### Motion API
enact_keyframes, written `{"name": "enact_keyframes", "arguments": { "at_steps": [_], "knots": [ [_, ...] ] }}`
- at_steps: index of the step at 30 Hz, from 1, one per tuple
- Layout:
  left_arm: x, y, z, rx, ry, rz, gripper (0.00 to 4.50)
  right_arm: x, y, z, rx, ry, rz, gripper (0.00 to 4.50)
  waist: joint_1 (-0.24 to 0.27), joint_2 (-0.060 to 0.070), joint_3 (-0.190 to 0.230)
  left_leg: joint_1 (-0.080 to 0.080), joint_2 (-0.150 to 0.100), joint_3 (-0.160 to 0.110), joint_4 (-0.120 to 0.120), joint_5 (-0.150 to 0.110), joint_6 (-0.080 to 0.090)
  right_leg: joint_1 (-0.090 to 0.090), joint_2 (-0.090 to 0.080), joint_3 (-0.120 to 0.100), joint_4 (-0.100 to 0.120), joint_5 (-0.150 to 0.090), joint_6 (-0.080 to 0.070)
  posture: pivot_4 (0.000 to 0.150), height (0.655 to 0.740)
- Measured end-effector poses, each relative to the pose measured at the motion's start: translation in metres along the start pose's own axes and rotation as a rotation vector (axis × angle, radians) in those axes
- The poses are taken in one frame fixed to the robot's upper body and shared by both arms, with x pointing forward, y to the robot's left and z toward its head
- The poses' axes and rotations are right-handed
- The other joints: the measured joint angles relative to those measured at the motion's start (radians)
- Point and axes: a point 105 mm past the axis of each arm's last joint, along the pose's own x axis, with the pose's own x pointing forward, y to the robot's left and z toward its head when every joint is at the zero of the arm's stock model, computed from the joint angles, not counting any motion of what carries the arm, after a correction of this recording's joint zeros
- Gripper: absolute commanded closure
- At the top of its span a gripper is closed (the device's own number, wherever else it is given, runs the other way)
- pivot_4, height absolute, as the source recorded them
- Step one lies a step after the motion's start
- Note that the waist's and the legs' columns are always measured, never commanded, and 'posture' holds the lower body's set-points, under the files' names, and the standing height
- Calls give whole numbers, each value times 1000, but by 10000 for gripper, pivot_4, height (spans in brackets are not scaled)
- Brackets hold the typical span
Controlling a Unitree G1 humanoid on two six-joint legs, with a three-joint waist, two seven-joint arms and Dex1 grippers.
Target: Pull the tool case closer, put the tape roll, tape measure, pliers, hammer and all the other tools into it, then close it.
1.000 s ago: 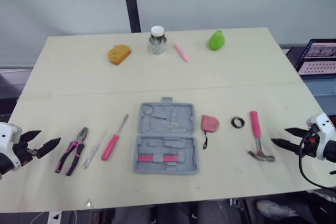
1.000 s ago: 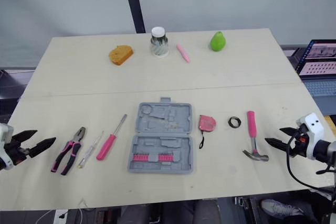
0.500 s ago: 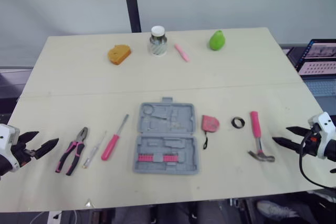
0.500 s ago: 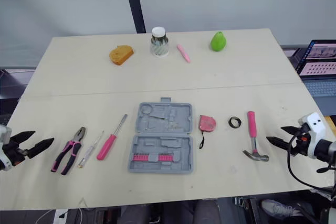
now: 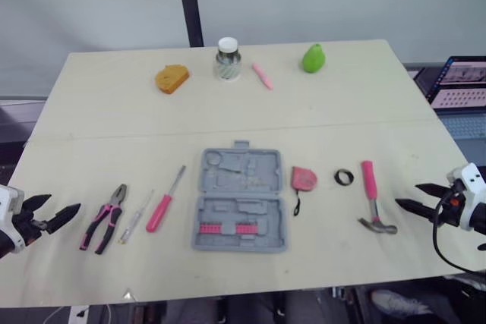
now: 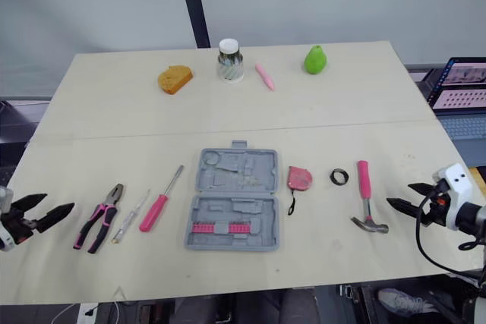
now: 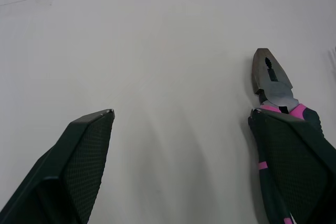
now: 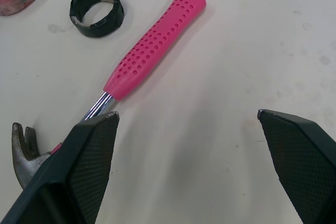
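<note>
The grey tool case (image 5: 240,199) lies open in the middle of the table. Left of it lie a pink-handled screwdriver (image 5: 165,201), a thin clear screwdriver (image 5: 136,218) and pink pliers (image 5: 105,216). To its right are the pink tape measure (image 5: 304,179), the black tape roll (image 5: 344,177) and the pink-handled hammer (image 5: 372,196). My left gripper (image 5: 55,210) stands open at the table's left edge, left of the pliers (image 7: 275,85). My right gripper (image 5: 410,196) stands open just right of the hammer (image 8: 152,48), with the tape roll (image 8: 96,12) beyond it.
Along the far side of the table (image 5: 114,111) sit an orange bread-like piece (image 5: 172,78), a capped jar (image 5: 227,59), a pink marker (image 5: 262,76) and a green pear (image 5: 313,58). A laptop (image 5: 459,81) stands off the table's right edge.
My left gripper has drifted slightly back toward the table's left edge. The right gripper has barely moved. The tools and case lie as before.
</note>
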Motion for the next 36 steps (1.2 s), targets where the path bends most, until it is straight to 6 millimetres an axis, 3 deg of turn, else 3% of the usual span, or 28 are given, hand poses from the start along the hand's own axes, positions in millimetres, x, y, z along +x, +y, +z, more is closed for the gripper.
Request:
{"name": "enact_keyframes", "arguments": {
  "at_steps": [9,13,17,24,27,30,34,35,36],
  "knots": [
    [-2,5,-5,9,8,13,378,0,-1,2,12,-16,2,0,-1,0,0,0,0,0,0,0,0,0,0,0,0,0,0,1500,7400],
    [0,-1,0,27,-2,-34,378,3,11,17,-5,-50,79,0,0,0,0,0,0,0,0,0,0,0,0,0,0,0,0,1500,7400],
    [14,-40,22,89,-39,-200,378,16,40,38,-48,-109,194,0,2,0,0,0,1,0,1,-1,-1,0,0,2,1,0,0,1500,7400],
    [34,-132,59,211,-26,-474,378,44,111,67,-110,-176,395,0,8,0,0,0,1,0,2,-1,-1,0,2,4,1,0,0,1500,7400],
    [42,-160,67,253,-13,-546,0,54,140,74,-146,-178,445,9005,16,0,0,0,2,0,2,-1,-1,-1,3,5,1,0,0,1500,7400],
    [55,-176,77,297,-25,-576,8509,66,166,74,-196,-153,477,22937,27,0,0,-1,2,0,3,-1,-1,-1,5,6,1,0,0,1500,7400],
    [70,-191,84,325,-45,-592,27281,83,184,70,-233,-103,476,42204,30,0,0,-1,2,0,4,-1,-1,-1,5,9,1,0,0,1500,7400],
    [74,-195,83,337,-39,-602,32695,87,188,70,-243,-94,474,45000,30,0,0,-2,2,0,4,-1,-1,-1,5,9,1,0,0,1500,7400],
    [77,-200,80,347,-30,-612,37927,90,192,70,-251,-87,473,45000,30,0,0,-2,2,0,4,-1,-1,-1,6,9,1,0,0,1500,7400]
  ]
}}
